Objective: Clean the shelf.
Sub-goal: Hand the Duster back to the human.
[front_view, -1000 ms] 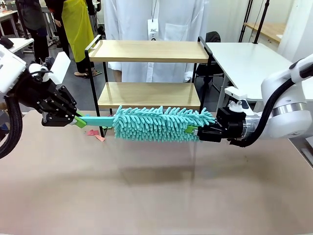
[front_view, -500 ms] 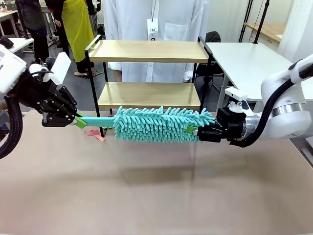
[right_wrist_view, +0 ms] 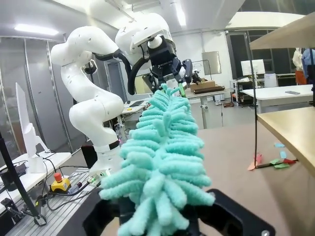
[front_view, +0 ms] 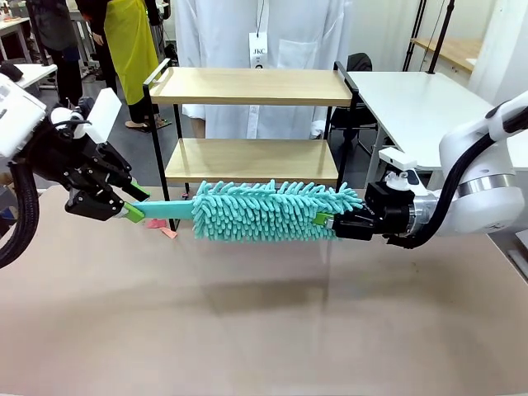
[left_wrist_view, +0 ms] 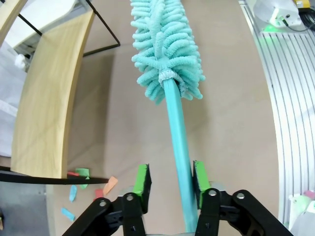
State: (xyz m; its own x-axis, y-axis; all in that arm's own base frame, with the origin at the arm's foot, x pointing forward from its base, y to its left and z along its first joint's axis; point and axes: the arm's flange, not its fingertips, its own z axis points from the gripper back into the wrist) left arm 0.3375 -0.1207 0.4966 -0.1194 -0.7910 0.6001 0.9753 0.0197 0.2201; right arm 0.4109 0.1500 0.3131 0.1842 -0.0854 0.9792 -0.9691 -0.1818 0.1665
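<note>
Left gripper (left_wrist_view: 171, 181) stands open around the teal chenille duster's (front_view: 272, 210) handle while the right gripper (front_view: 337, 223) clamps its fluffy tip, so it may droop away from the two-tier wooden shelf (front_view: 252, 124) just behind it.
</note>
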